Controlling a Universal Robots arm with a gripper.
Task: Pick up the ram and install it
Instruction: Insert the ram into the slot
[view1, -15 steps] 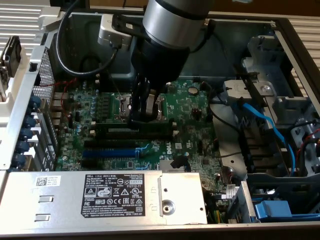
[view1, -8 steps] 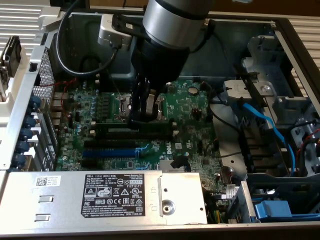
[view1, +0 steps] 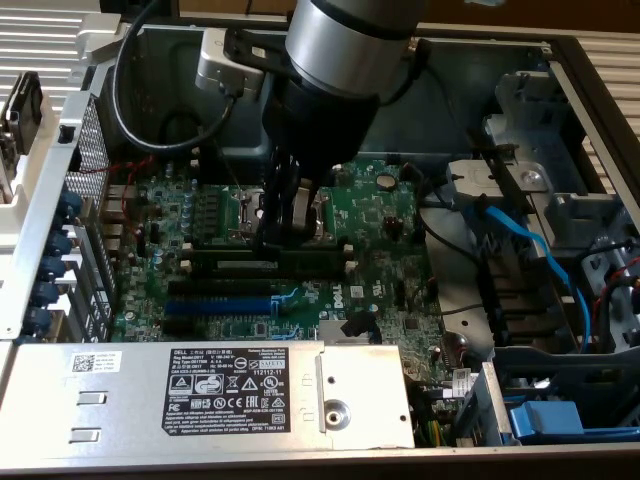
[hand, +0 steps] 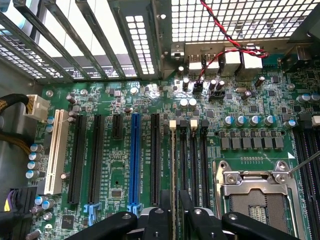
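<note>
The ram is a thin green stick seen edge-on. It stands upright in the outermost of the black memory slots, next to the long black expansion slots. In the exterior view the ram lies along its slot with a white label showing, just in front of the processor socket. My gripper reaches straight down onto it. In the wrist view my gripper straddles the middle of the stick. The black fingers stand a little off its two sides, so the jaws are narrowly open.
A blue expansion slot and black slots run parallel to the ram. The metal processor socket lies on the other side. In the exterior view the power supply lies in front and blue cables at the right. Red and black wires hang by the rear grille.
</note>
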